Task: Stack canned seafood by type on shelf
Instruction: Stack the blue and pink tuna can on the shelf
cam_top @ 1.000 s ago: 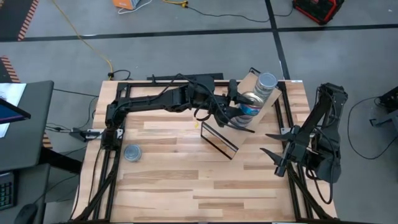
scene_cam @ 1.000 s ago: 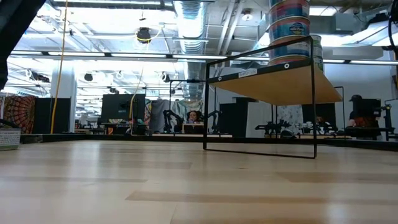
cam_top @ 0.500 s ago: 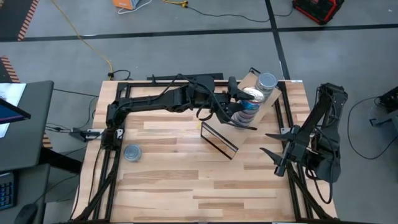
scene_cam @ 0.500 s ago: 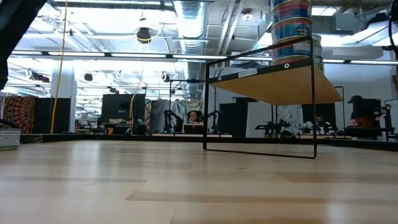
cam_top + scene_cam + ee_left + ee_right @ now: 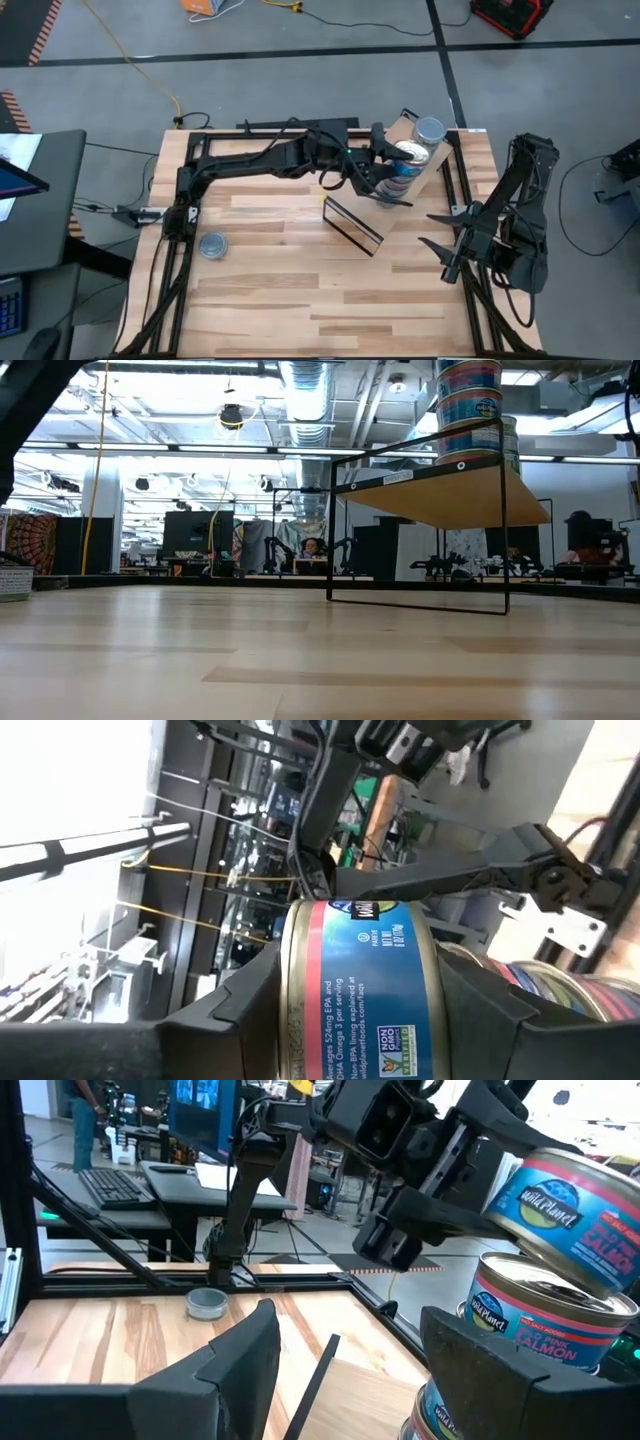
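Observation:
The shelf [image 5: 398, 127] stands at the table's far right, a wood board on a black frame [image 5: 440, 495]. On it is a stack of salmon tins [image 5: 535, 1320], and a second stack with a grey-blue lid [image 5: 430, 130] stands behind. My left gripper [image 5: 400, 160] reaches level over the shelf, shut on one more tin [image 5: 570, 1190] right above the first stack. A loose blue-lidded tin [image 5: 212, 245] rests flat on the table at the left. My right gripper [image 5: 440, 228] waits open at the right edge. My left gripper pinches the tin between its two fingers [image 5: 230, 1010], which press on its flat ends, leaving the labelled wall [image 5: 355, 990] facing the wrist. The fingers come level from the table's left. The tin is tilted just over the stack's top; whether it touches the stack, I cannot tell.
The shelf's black wire frame [image 5: 350, 225] reaches toward the table's middle. Bare tabletop [image 5: 300, 300] lies across the near half. Black rails run along the table's left and right edges.
My left gripper has edged a little toward the table's far edge with the tin and has rolled slightly, so the tin sits more level above the stack. My right gripper has kept still.

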You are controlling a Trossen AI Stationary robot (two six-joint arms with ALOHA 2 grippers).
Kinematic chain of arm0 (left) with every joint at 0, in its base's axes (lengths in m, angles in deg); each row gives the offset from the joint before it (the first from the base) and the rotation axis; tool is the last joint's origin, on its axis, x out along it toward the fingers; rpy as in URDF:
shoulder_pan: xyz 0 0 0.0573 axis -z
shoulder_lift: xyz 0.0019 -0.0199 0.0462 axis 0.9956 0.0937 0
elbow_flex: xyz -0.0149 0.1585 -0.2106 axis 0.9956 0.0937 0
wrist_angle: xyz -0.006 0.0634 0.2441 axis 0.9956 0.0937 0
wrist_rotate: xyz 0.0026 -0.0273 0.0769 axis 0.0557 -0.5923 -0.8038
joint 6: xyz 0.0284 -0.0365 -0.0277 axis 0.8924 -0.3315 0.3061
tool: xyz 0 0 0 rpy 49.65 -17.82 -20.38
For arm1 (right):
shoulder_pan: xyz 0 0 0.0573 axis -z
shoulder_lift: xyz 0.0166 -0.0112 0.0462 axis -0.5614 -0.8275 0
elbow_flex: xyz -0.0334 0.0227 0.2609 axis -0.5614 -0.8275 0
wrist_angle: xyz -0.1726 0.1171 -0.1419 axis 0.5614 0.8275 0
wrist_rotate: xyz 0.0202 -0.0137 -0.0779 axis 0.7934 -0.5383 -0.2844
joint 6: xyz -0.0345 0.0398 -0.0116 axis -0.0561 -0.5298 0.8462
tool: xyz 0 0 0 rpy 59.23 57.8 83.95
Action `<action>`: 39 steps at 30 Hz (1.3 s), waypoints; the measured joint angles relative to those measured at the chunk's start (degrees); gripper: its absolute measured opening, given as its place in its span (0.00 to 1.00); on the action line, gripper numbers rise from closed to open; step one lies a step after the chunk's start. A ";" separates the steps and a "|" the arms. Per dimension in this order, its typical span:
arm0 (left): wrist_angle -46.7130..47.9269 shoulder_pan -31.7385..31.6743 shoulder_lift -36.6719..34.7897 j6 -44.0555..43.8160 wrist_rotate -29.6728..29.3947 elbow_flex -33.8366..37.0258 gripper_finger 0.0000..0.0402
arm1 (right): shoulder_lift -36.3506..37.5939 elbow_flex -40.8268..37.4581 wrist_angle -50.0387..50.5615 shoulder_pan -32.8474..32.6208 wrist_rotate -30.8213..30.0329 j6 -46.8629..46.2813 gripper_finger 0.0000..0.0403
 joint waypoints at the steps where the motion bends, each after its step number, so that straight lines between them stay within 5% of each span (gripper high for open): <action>1: -0.48 0.02 0.27 0.00 0.08 0.00 0.51 | 0.00 0.00 0.00 0.00 0.00 0.00 0.67; 13: 1.41 1.34 -0.21 -4.79 -3.64 -0.05 0.54 | 0.00 0.00 0.06 0.96 0.02 0.16 0.67; 22: 2.14 1.66 -0.14 -5.10 -4.15 -0.07 0.55 | 0.35 0.10 -1.94 14.45 0.02 11.04 0.67; 39: 2.57 2.91 -0.14 -3.65 -8.38 -0.07 0.55 | 1.86 6.31 -5.15 21.63 0.11 15.97 0.67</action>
